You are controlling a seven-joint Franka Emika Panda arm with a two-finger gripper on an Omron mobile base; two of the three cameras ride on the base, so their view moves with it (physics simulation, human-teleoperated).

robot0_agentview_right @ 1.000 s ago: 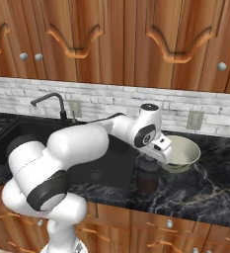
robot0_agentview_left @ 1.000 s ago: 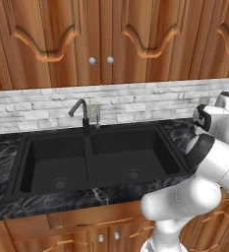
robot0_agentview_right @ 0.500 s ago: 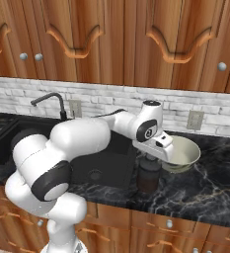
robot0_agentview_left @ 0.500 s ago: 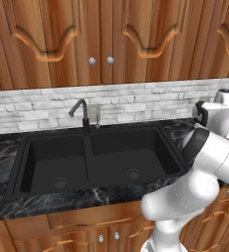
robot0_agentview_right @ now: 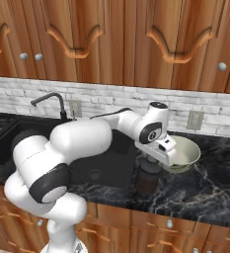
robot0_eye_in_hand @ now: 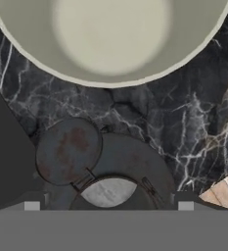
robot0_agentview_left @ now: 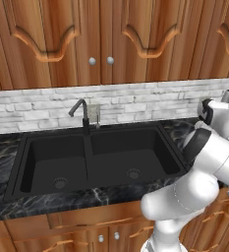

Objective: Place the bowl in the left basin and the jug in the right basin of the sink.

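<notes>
Hovering spread and empty, the claw (robot0_eye_in_hand: 108,206) hangs above the jug (robot0_eye_in_hand: 113,184), bowl (robot0_eye_in_hand: 110,39) just beside.

A glossy white arm (robot0_agentview_right: 82,141) of rounded, bulbous segments, joined by dark grey-black rings. Its hand (robot0_agentview_right: 161,148) is white too, with a round dark joint face.

Wooden wall cabinets (robot0_agentview_left: 101,39) with round metal knobs (robot0_agentview_left: 92,61) hang above a pale brick backsplash (robot0_agentview_left: 135,104). A black marble counter (robot0_agentview_right: 210,190) with white veins runs below, an outlet plate (robot0_agentview_right: 194,120) on the bricks above it; wooden drawers (robot0_agentview_right: 151,227) sit under it
</notes>
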